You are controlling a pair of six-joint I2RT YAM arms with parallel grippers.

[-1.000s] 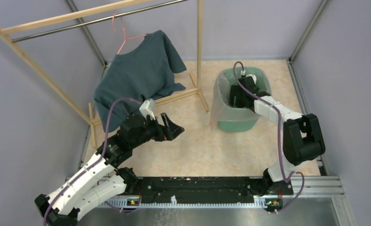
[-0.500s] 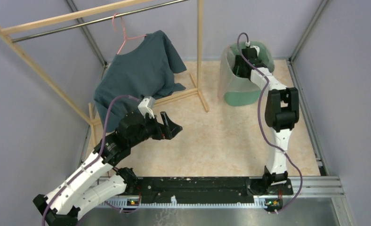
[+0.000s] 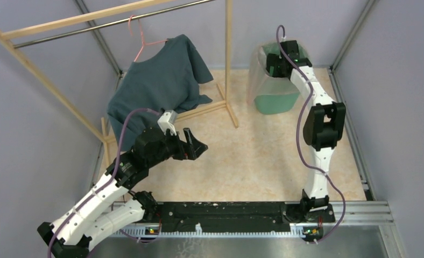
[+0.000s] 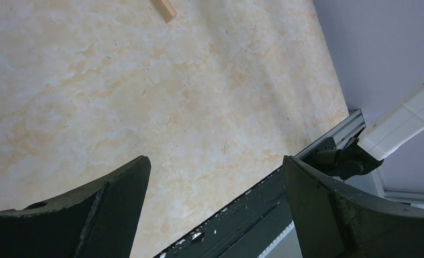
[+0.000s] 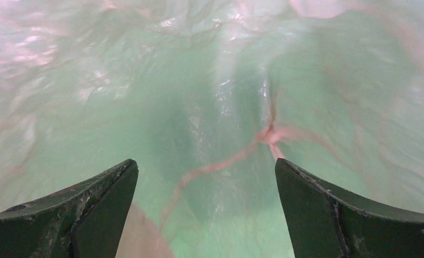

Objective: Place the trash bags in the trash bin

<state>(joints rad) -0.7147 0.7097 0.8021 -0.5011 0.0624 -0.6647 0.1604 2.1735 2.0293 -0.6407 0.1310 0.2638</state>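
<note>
Progress looks well advanced: the trash bag (image 3: 254,80) is draped over the trash bin (image 3: 278,104), which stands at the far right of the counter (image 3: 253,161), close to the far wall. In the top view the pale, glossy film hangs down the outside of the bin on its left side. It covers most of the upper wall and leaves the mint-green lower part bare.

The right arm reaches out long, and the right end effector (image 5: 204,166) is down inside the bin's mouth. Its wrist view shows the fingers spread wide with nothing between them. They face wrinkled film lying against the green inner wall, with a pinkish seam (image 5: 269,134) gathering just ahead. The bag therefore appears to line the inside, though how far it reaches toward the bottom cannot be told.

The left end effector (image 4: 215,164) hangs over bare counter at the left, well apart from the bin, its fingers wide and empty. Beyond it a dark teal shirt (image 3: 156,86) hangs on a wooden rack (image 3: 227,54), no part of this job.

What seems left is small. The right arm has to come out without dragging film along, and the loose skirt outside may want smoothing around the rim. Thin film clings easily, so snagging on a finger is the likely risk.
</note>
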